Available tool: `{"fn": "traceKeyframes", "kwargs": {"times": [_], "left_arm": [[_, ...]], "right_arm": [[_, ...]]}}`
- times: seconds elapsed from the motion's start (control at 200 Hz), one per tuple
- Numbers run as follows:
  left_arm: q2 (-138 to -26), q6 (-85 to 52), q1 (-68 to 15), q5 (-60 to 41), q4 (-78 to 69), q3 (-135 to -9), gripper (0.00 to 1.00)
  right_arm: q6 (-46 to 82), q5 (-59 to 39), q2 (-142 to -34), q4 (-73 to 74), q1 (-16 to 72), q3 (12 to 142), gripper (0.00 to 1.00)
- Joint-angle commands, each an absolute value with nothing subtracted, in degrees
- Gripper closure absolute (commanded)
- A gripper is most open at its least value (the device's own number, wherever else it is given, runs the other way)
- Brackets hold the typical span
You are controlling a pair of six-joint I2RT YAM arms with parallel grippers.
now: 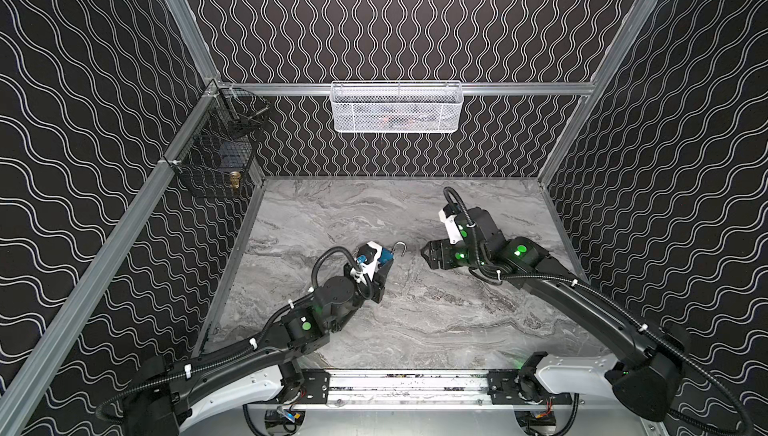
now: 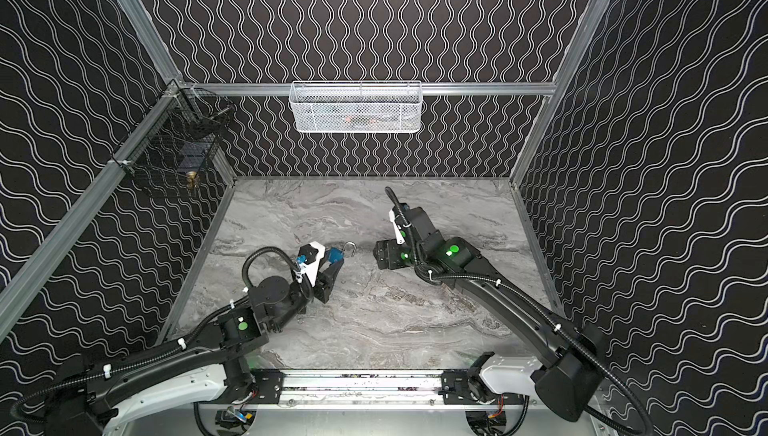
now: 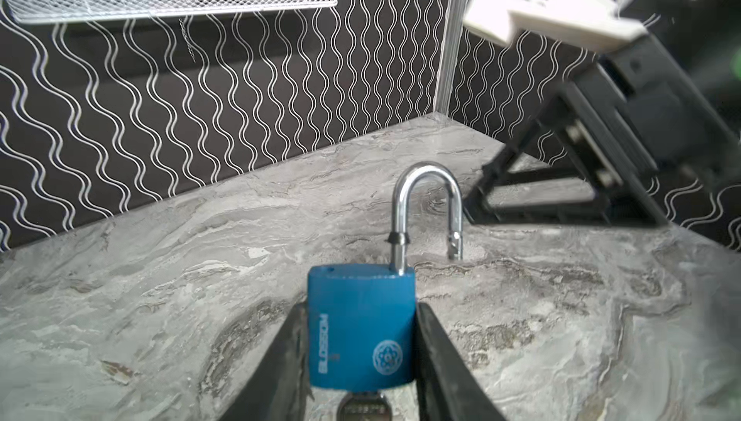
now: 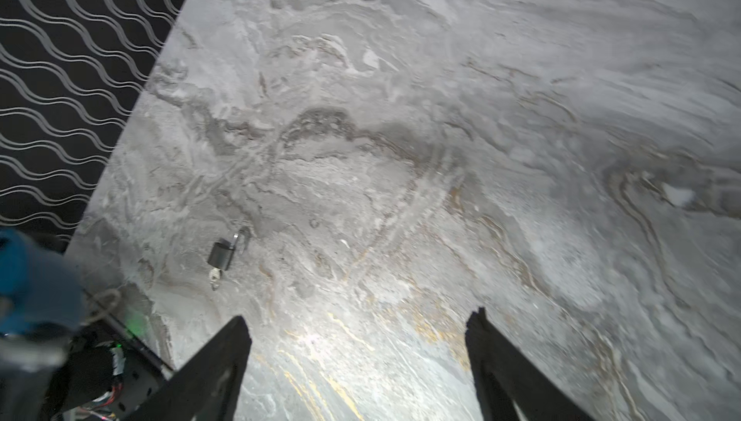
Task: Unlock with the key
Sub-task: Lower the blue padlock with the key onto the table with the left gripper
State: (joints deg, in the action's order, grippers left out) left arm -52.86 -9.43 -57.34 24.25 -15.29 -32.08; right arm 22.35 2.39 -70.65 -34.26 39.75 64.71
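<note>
The left gripper (image 3: 361, 312) squeezes the blue padlock (image 3: 361, 335) by its flat sides. It looks hard, smooth and slippery. The right gripper (image 4: 359, 314) has its fingers spread wide, empty.

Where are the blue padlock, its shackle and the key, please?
blue padlock (image 3: 361, 330): left wrist view, front of body.
shackle (image 3: 427, 168): left wrist view, top of arch.
key (image 3: 363, 409): left wrist view, head below the body.

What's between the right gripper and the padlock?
Only bare tabletop, as both top views show. The open right gripper faces the padlock held by the left gripper.
</note>
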Motion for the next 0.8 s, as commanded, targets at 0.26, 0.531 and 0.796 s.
{"fn": "traceKeyframes", "kwargs": {"times": [0.26,0.531,0.796], "left_arm": [[-70.8,-38.91,-57.57,25.79,7.95,-45.72,1.0],[-84.07,-44.09,-57.57,24.23,9.55,-51.14,1.0],[-96.25,-47.9,-57.49,28.69,18.34,-61.22,1.0]], "right_arm": [[30.11,3.07,-64.78,-27.12,32.81,52.98,0.12],[32.07,1.0,-63.99,-23.93,28.13,46.48,0.11],[32.61,-4.36,-64.87,-18.28,22.33,42.21,0.11]]}}
